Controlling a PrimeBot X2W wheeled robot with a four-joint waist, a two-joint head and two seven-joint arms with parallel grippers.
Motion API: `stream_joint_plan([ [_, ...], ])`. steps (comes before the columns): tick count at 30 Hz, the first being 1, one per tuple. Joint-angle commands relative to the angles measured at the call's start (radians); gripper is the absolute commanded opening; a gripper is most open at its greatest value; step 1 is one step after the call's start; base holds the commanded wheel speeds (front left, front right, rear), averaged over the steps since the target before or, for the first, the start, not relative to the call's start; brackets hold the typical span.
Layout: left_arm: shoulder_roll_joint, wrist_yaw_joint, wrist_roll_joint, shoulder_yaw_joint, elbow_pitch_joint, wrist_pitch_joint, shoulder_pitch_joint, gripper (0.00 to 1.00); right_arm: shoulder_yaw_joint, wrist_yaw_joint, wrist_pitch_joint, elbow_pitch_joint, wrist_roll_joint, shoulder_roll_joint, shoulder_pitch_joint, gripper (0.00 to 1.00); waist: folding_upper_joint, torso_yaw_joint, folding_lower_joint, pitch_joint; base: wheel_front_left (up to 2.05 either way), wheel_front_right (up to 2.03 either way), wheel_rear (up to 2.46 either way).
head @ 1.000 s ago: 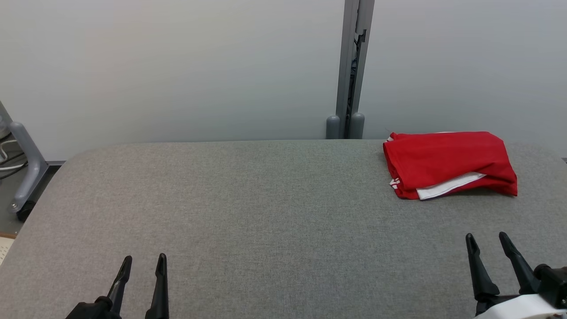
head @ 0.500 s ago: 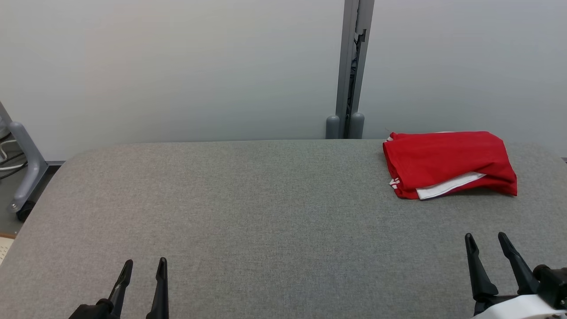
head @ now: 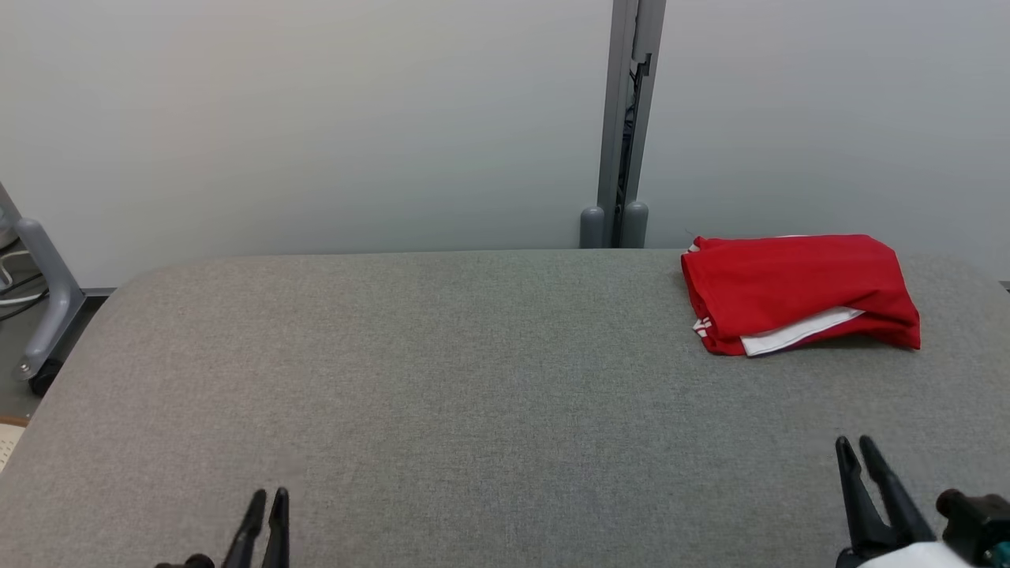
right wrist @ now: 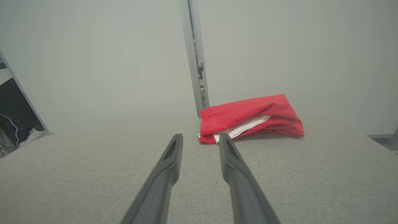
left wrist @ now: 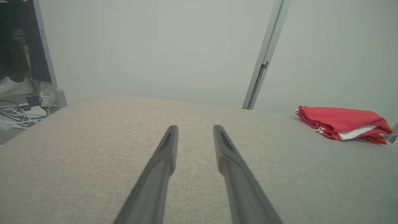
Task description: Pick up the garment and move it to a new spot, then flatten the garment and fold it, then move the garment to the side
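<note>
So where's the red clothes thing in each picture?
Head view: the red garment lies in the upper right.
Left wrist view: the garment is at the far right, halfway up.
Right wrist view: the garment is just right of centre.
Shared landmark: the grey post stands behind it, to its left, every time.

Left gripper [head: 270, 495]: the head view's bottom edge cuts it off just below the fingertips. Right gripper [head: 854, 443]: body cropped at the bottom right corner. Table [head: 473, 379]: near edge lies out of frame. Red garment [head: 789, 280]: inner layers hidden by its folds; white markings [head: 701, 324] on its left edge too small to read. Grey stand [head: 43, 300]: cropped by the left edge. Left wrist view: a person's white shoes [left wrist: 17, 87], legs [left wrist: 14, 43] cut off at the top.
</note>
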Motion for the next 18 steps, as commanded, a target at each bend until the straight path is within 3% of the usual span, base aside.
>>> stream_joint_plan([
  [1, -0.004, 0.000, -0.004, 0.001, 0.012, 0.002, 0.008, 0.00, 0.001, 0.000, 0.002, 0.013, 0.004, 0.007, 0.008, 0.00, 0.0000, 0.000, 0.0000, 0.000, 0.00, 0.00, 0.00],
  [18, -0.005, -0.006, -0.273, 0.040, 0.029, 0.088, -0.063, 0.00, -0.021, 0.000, 0.074, 0.027, 0.266, 0.026, -0.044, 0.00, 0.0000, -0.005, 0.0000, 0.015, 0.00, 0.00, 0.00],
])
